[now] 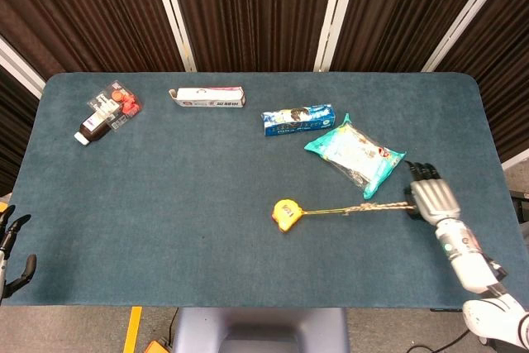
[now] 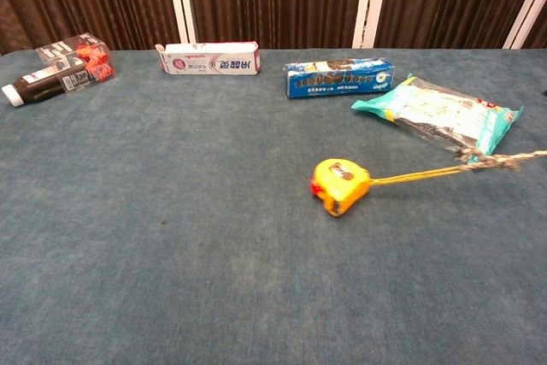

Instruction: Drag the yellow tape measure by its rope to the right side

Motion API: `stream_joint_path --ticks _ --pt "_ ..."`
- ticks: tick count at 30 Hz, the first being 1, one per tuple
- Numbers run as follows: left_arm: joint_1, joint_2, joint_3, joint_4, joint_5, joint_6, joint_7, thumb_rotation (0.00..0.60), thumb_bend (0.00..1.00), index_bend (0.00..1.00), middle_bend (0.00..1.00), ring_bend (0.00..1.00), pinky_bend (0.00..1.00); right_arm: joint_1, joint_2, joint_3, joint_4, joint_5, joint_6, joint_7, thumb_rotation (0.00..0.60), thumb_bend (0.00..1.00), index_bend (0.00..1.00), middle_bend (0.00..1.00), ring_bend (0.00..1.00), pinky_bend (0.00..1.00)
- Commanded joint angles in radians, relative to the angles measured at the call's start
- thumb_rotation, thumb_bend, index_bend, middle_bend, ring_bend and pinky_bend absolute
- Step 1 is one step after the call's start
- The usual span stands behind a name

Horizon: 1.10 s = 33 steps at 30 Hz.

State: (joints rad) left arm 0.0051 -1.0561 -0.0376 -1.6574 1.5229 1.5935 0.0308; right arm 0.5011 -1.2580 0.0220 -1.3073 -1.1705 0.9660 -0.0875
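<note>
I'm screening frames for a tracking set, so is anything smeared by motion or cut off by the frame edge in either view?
Chest view: the yellow tape measure looks slightly soft, and the rope is smeared near the right frame edge, where it runs out of frame; the right hand is outside this view. Head view: tape measure, rope and right hand read fairly crisp; the left hand is cut by the left edge.
</note>
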Motion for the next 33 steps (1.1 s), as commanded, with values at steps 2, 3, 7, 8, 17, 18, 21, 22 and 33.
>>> stream_joint_path --ticks 2,3,7,8,17,18,21,22,33 --pt "-0.002 -0.001 0.000 0.000 -0.001 -0.004 0.002 0.600 0.47 0.15 0.00 0.00 0.08 -0.040 0.019 0.008 0.066 0.018 -0.010 0.070 0.600 0.56 0.86 0.13 0.08 0.00" --pt "-0.003 -0.001 0.000 -0.001 0.000 -0.005 0.004 0.600 0.47 0.15 0.00 0.00 0.08 -0.050 0.022 0.011 0.084 0.022 -0.009 0.085 0.600 0.56 0.86 0.13 0.09 0.00" --pt "-0.003 -0.001 0.002 -0.001 0.005 -0.003 0.006 0.600 0.47 0.15 0.00 0.00 0.08 -0.081 0.037 0.019 0.137 0.038 -0.016 0.132 0.600 0.57 0.86 0.13 0.08 0.00" --pt "-0.002 -0.001 0.002 -0.001 0.006 -0.001 0.006 0.600 0.47 0.15 0.00 0.00 0.08 -0.089 0.041 0.021 0.149 0.044 -0.018 0.140 0.600 0.57 0.86 0.13 0.08 0.00" --pt "-0.006 -0.004 0.004 -0.003 0.008 -0.009 0.016 0.600 0.47 0.15 0.00 0.00 0.08 -0.141 0.061 0.052 0.236 0.069 -0.040 0.227 0.600 0.57 0.86 0.13 0.09 0.00" --pt "-0.006 -0.005 0.003 -0.004 0.008 -0.008 0.017 0.600 0.47 0.15 0.00 0.00 0.08 -0.142 0.063 0.052 0.233 0.060 -0.044 0.239 0.600 0.57 0.85 0.13 0.08 0.00" --pt "-0.005 -0.007 0.003 -0.004 0.007 -0.007 0.021 0.600 0.47 0.15 0.00 0.00 0.08 -0.135 0.093 0.049 0.179 0.010 -0.080 0.312 0.600 0.51 0.70 0.13 0.08 0.00" --pt "-0.006 -0.007 0.003 -0.005 0.006 -0.008 0.022 0.600 0.47 0.15 0.00 0.00 0.08 -0.131 0.104 0.049 0.153 -0.012 -0.087 0.343 0.600 0.44 0.63 0.13 0.06 0.00" --pt "-0.007 -0.006 0.004 -0.005 0.003 -0.013 0.021 0.600 0.47 0.15 0.00 0.00 0.08 -0.068 0.082 0.123 -0.050 -0.173 0.067 0.326 0.600 0.06 0.08 0.04 0.00 0.00"
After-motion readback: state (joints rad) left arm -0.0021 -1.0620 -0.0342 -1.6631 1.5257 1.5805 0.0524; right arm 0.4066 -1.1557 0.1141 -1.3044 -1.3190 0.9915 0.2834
